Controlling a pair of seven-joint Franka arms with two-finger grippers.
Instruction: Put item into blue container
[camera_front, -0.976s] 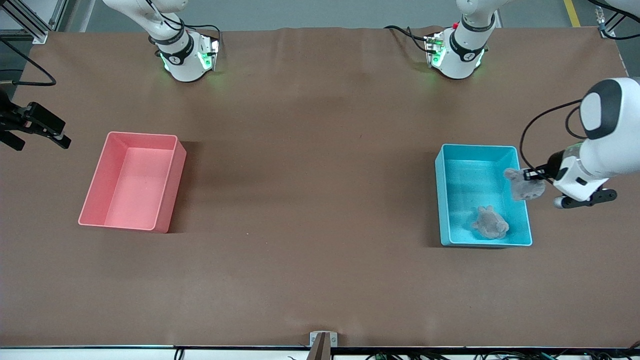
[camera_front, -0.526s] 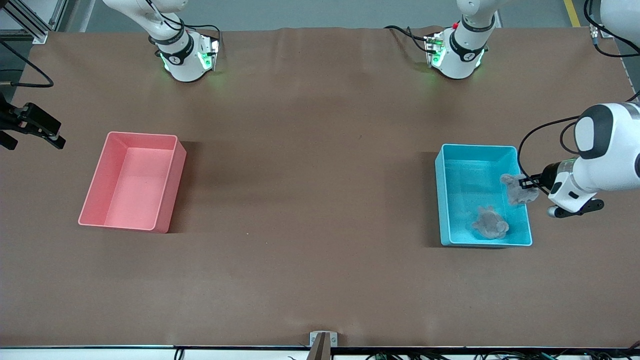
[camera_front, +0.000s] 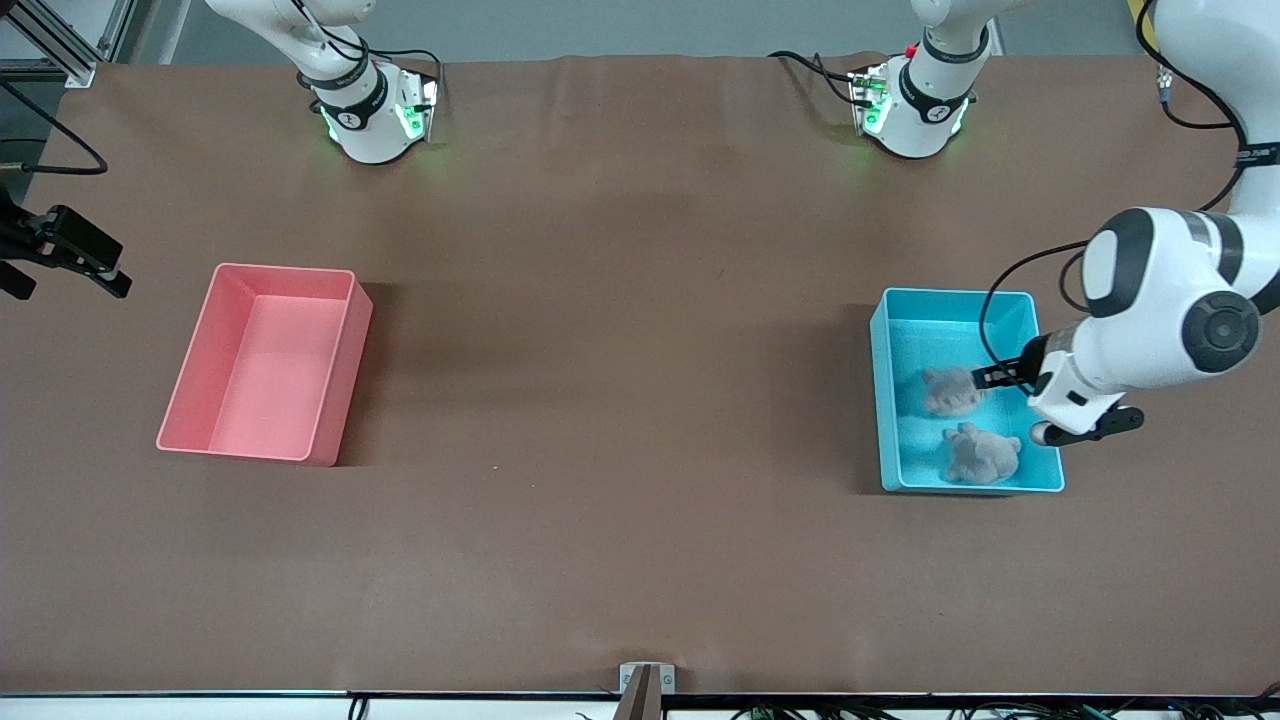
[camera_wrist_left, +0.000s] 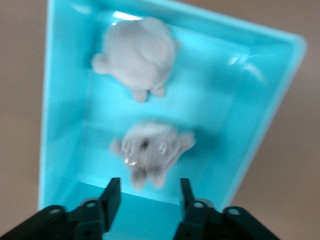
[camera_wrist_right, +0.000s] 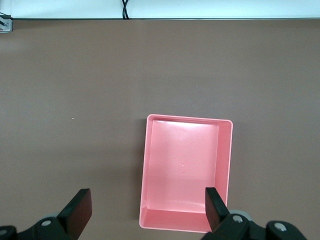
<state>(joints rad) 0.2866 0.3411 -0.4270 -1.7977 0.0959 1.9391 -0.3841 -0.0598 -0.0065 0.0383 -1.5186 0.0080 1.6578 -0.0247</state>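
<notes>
In the blue container (camera_front: 884, 400), at the left arm's end of the worktop (camera_front: 620, 420), one grey plush toy (camera_front: 980, 455) lies by the wall nearest the front camera. A second plush toy (camera_front: 945, 390), gripped over the rim a moment ago, now lies on the bin's floor just beside the first, seemingly dropped. The left claw (camera_front: 990, 378) hangs over the bin, released and empty. The right claw (camera_wrist_right: 145, 207) waits, spread wide, above the pink bin (camera_front: 262, 362). This placement looks done.

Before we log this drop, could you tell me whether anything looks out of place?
Nothing stands out: both grey plush toys lie inside the blue container, the left gripper open above them, and the pink bin sits square.
</notes>
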